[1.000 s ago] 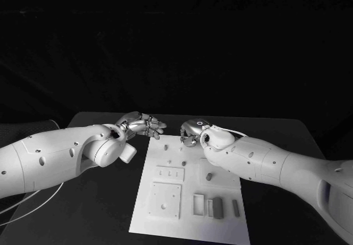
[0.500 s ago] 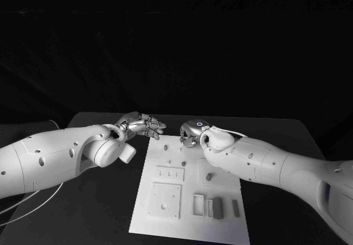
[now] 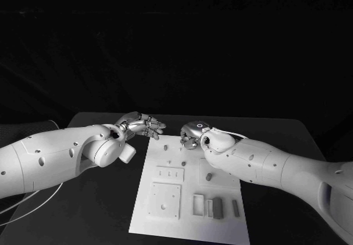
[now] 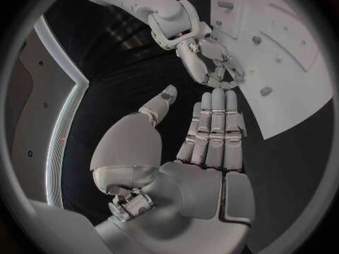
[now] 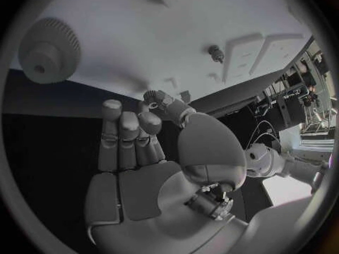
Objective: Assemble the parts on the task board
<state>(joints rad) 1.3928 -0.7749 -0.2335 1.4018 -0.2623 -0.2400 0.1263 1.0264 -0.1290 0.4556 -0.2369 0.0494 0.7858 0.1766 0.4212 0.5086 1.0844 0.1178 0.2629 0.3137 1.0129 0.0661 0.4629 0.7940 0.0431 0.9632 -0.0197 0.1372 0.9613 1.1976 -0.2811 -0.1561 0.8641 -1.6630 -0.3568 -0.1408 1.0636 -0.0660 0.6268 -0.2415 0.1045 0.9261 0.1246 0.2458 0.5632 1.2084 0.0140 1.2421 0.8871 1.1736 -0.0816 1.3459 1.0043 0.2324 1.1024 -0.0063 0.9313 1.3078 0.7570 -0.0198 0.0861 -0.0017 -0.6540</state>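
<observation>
The white task board (image 3: 190,196) lies in the middle of the table, also seen from the left wrist (image 4: 290,56) and from the right wrist (image 5: 141,34). A grey gear (image 5: 47,50) lies flat near the board's far edge. Small grey parts (image 3: 209,176) and pegs (image 3: 166,147) stand on the board, one peg (image 5: 215,52) beyond the gear. My right hand (image 3: 193,133) is down at the board's far edge, fingers (image 5: 129,134) bent toward the gear, holding nothing. My left hand (image 3: 143,125) hangs beside the far left corner, fingers (image 4: 214,124) straight and empty.
Long grey blocks (image 3: 218,208) and a recessed square plate (image 3: 165,200) sit on the board's near half. Bare black table (image 3: 103,204) flanks the board on both sides. My right hand (image 4: 212,62) sits close ahead of my left hand's fingertips.
My right hand has barely moved at the board's far edge. The left hand has stayed where it was.
</observation>
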